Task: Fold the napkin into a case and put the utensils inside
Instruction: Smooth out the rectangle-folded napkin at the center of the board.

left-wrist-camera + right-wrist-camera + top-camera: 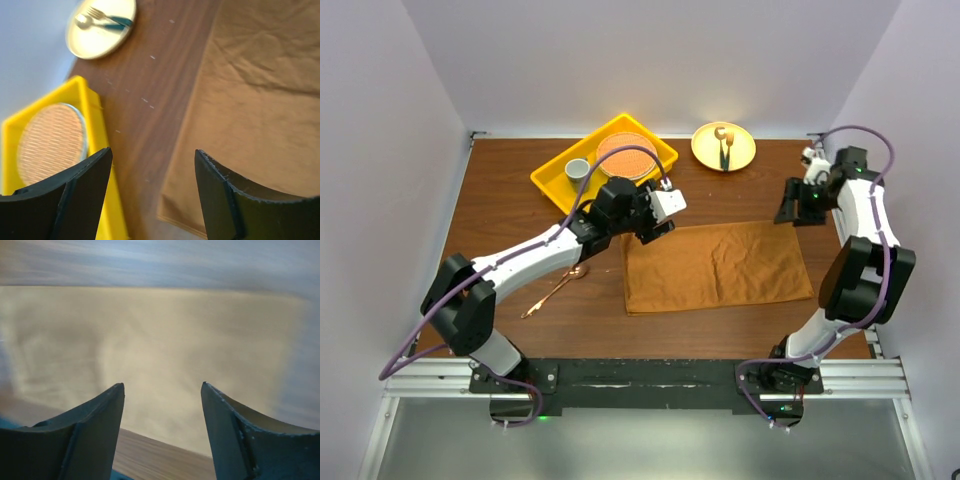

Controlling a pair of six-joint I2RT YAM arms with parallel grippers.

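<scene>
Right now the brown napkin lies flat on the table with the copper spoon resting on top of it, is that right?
Not quite. The napkin does lie flat on the table, but the copper spoon rests on bare wood to its left, apart from it; the top external view shows this.

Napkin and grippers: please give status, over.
Left gripper open, empty. Right gripper open, empty. Napkin flat on table, no case yet. Spoon apart, left of it.

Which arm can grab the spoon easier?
Left, probably. The spoon lies on the left side of the table, right beside the left arm. The right arm is across the napkin from it.
</scene>
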